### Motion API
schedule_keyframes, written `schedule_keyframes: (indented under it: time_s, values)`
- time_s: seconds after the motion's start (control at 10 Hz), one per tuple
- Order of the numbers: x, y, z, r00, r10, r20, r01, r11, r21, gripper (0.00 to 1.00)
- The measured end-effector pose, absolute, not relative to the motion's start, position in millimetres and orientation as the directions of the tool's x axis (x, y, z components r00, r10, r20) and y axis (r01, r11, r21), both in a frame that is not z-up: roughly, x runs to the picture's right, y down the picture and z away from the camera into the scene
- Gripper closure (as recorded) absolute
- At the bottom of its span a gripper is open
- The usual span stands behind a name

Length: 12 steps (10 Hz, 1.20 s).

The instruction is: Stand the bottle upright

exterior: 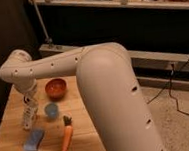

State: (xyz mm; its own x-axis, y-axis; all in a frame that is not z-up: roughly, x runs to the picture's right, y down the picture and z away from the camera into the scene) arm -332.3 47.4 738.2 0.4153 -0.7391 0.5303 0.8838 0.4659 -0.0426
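Whitish bottle [28, 116] — label print unreadable — leans near-upright under the gripper [29, 102], grip state indiscernible.

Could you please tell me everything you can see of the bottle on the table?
The bottle is small, slim and whitish, seemingly translucent plastic, with a printed label. It stands nearly upright, slightly tilted, near the left edge of the wooden table. The gripper sits right at its top, hiding the cap. The blue sponge lies just in front of it, the blue cup to its right; neither clearly touches it.
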Motion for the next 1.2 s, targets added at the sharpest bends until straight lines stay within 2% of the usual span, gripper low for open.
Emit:
schedule_keyframes:
  time_s: [1.2]
  values:
    - [-317.7,14.9,730.3,0.395,-0.81,0.434,0.908,0.415,-0.052,1.0]
